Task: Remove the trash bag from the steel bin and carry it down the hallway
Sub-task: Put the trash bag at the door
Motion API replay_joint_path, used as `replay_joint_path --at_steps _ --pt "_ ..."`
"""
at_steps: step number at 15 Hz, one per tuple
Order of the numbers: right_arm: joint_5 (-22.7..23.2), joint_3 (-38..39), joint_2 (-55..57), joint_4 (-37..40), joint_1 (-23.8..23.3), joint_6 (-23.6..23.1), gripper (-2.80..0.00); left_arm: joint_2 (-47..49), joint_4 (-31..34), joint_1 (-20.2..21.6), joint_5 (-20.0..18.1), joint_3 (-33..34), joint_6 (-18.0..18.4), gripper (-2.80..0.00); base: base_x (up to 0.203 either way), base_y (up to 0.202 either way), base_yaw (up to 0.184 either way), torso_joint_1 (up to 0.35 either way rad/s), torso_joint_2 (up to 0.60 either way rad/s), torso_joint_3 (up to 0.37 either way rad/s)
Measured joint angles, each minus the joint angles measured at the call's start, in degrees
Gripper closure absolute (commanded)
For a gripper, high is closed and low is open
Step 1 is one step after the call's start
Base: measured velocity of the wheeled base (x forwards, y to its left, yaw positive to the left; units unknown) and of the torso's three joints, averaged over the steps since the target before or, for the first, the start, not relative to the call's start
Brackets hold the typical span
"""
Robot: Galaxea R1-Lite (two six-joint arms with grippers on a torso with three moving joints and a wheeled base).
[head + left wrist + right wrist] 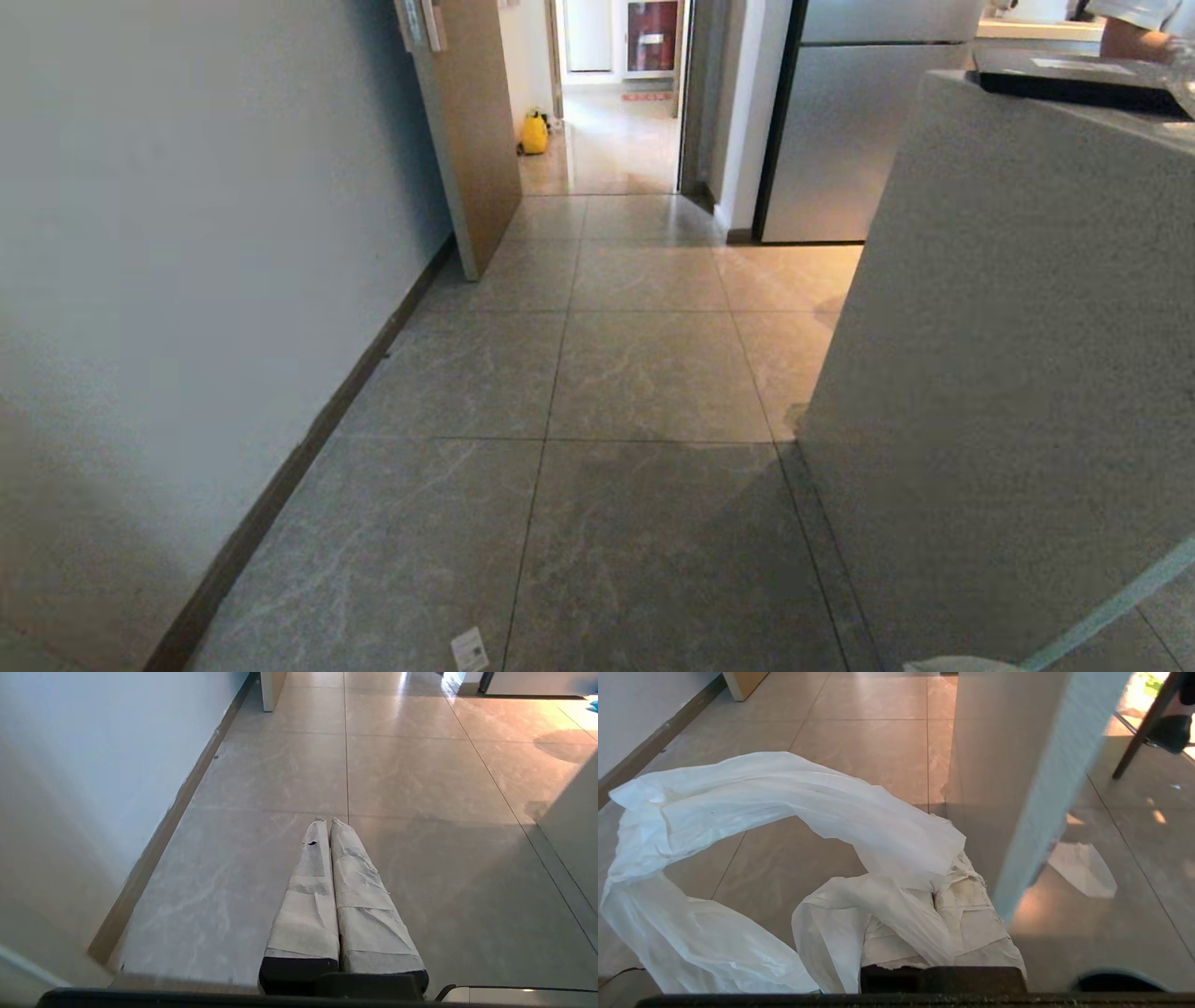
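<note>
Head view: glossy grey-beige marble-look tiled hallway [644, 373] running ahead between a white wall with a dark baseboard [187, 280] on the robot's left and a speckled grey counter block [1018, 373] on its right; a wooden door [471, 131] stands ajar farther on, a small yellow object [534, 133] sits on the floor beyond it, and a steel-grey refrigerator [840, 131] stands past the counter. Neither gripper appears here.

Left wrist view: left gripper [326, 822] with its two tape-wrapped fingers [308, 896] pressed flat together — clenched on nothing. Bare tiles lie ahead of the tips, the baseboard off to one side, the counter's edge off to the other.

Right wrist view: right gripper [943, 891], fingers wrapped in creased pale tape, closed tight on the thin white translucent crinkled plastic trash bag [761, 826]. One loop of the bag arches out ahead of the fingertips and hangs beside them above the tiles; the counter's corner stands just beyond the gripper on the other side.
</note>
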State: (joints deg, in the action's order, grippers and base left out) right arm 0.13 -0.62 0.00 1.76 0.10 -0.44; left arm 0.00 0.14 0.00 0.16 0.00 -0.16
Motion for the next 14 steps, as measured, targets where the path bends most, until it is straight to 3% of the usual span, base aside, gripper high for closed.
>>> replay_joint_path --at_steps 14 --pt "0.0 0.0 0.0 0.0 0.0 0.0 0.00 0.0 0.0 0.0 0.0 0.0 0.0 0.00 0.189 0.000 0.001 0.002 0.00 0.003"
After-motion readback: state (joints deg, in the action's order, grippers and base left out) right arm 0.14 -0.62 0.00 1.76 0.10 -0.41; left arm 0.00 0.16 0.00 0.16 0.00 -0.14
